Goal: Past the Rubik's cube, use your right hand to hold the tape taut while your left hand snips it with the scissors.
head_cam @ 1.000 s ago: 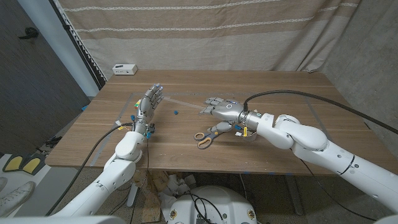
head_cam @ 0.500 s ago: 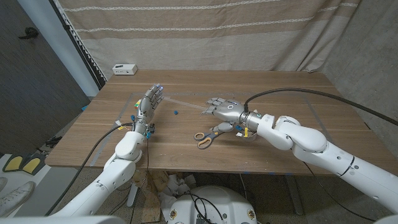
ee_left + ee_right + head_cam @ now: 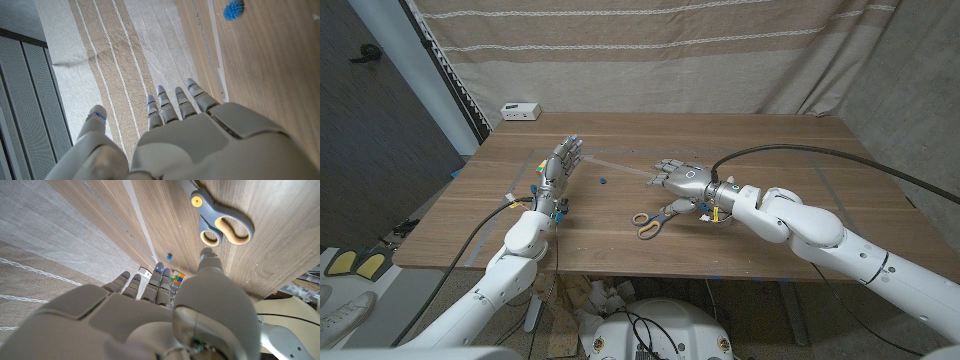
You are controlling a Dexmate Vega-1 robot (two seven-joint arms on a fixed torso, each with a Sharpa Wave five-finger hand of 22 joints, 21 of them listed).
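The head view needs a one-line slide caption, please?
Both hands, left and right, hover open; scissors lie untouched.

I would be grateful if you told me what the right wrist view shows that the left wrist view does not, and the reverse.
The right wrist view has the scissors, the Rubik's cube, a small white box and the right hand. The left wrist view has the left hand with its fingers apart, and a dark perforated panel. Shared by both: the small blue ball, the wooden table and the striped curtain.
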